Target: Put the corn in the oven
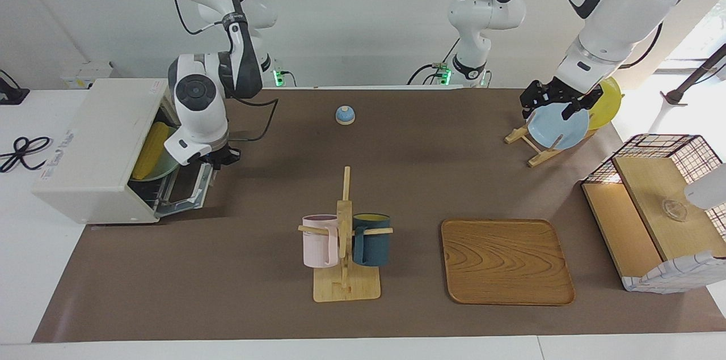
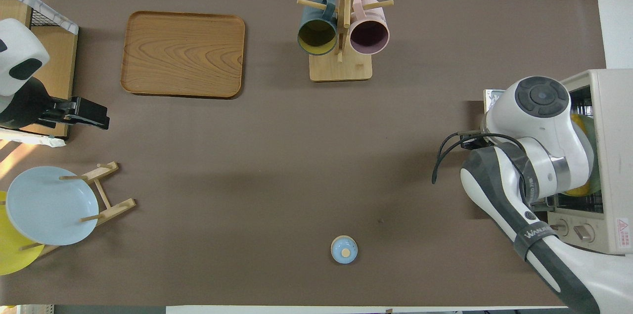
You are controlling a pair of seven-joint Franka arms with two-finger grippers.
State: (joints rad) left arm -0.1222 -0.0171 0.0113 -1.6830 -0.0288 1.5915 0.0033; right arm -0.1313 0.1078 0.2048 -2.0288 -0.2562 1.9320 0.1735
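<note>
Corn (image 1: 148, 150) sits on its green plate (image 1: 163, 166) inside the oven (image 1: 96, 147) at the table's right-arm end, so only the half-raised door (image 1: 190, 187) remains, the shut right gripper (image 1: 218, 160) at its top edge, the left gripper (image 1: 558, 100) open over the plate rack (image 1: 539, 144).

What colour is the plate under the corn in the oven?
Pale green plate, seen best in the facing view, under the corn.

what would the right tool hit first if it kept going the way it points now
The right tool is shut and points down at the oven door, half raised beneath it. Going on, it would likely meet the door's upper edge first, though depth there is hard to judge.
</note>
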